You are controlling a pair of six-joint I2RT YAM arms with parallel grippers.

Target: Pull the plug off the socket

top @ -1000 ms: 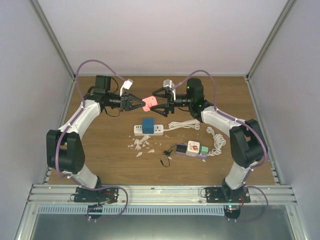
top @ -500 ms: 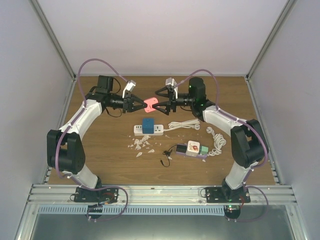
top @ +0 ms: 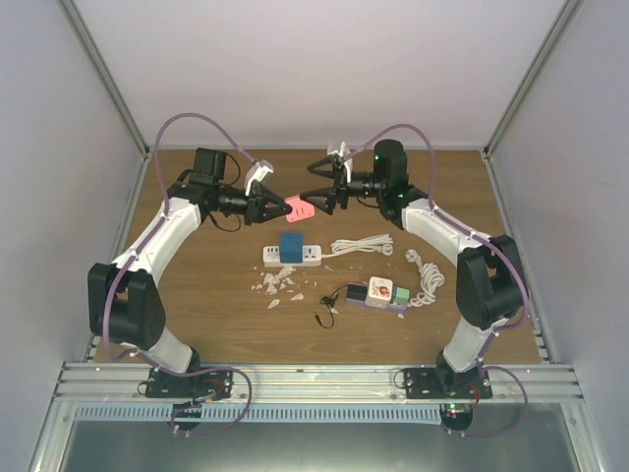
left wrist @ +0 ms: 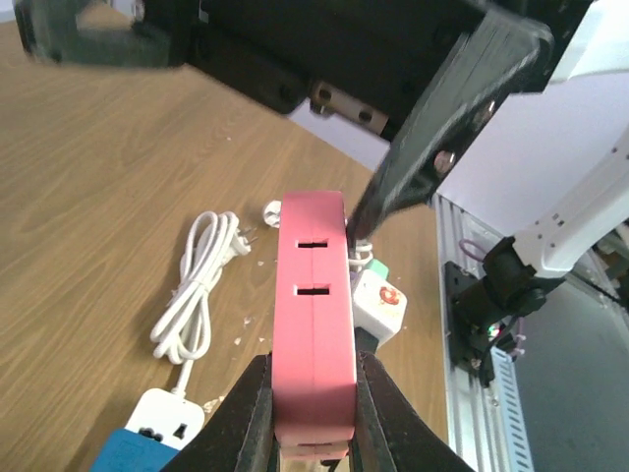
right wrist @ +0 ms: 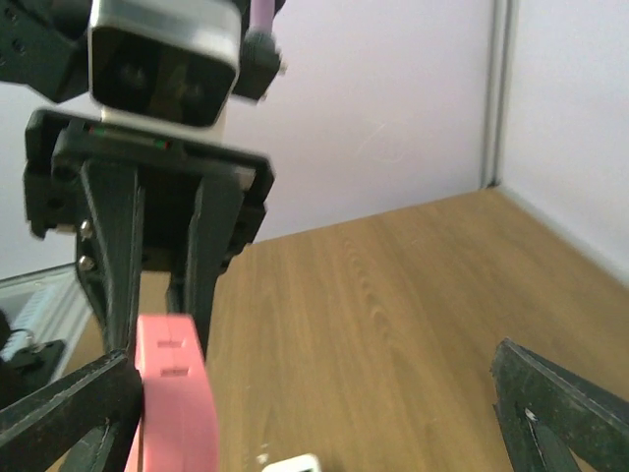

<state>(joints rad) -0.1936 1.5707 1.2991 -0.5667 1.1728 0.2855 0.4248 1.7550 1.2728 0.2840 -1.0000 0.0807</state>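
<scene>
My left gripper (top: 278, 205) is shut on a pink socket block (top: 300, 206) and holds it above the table at the back centre. In the left wrist view the block (left wrist: 314, 315) stands between my fingers (left wrist: 246, 413), showing two empty slots. My right gripper (top: 316, 197) is open wide and faces the block from the right. In the right wrist view the pink block (right wrist: 177, 403) sits just beside my left fingertip (right wrist: 74, 408), and the right fingertip (right wrist: 555, 408) is far from it. I see no separate plug on the pink block.
On the table below lie a white power strip (top: 307, 257) with a blue adapter (top: 291, 244) plugged in, a coiled white cable (top: 362, 246), a second coil (top: 426, 275), a white-and-green cube adapter (top: 379, 292), a small black lead (top: 324, 315) and white scraps (top: 275, 287).
The left gripper has kept the pink block in nearly the same place. The right gripper has lifted a little and stays open beside it.
</scene>
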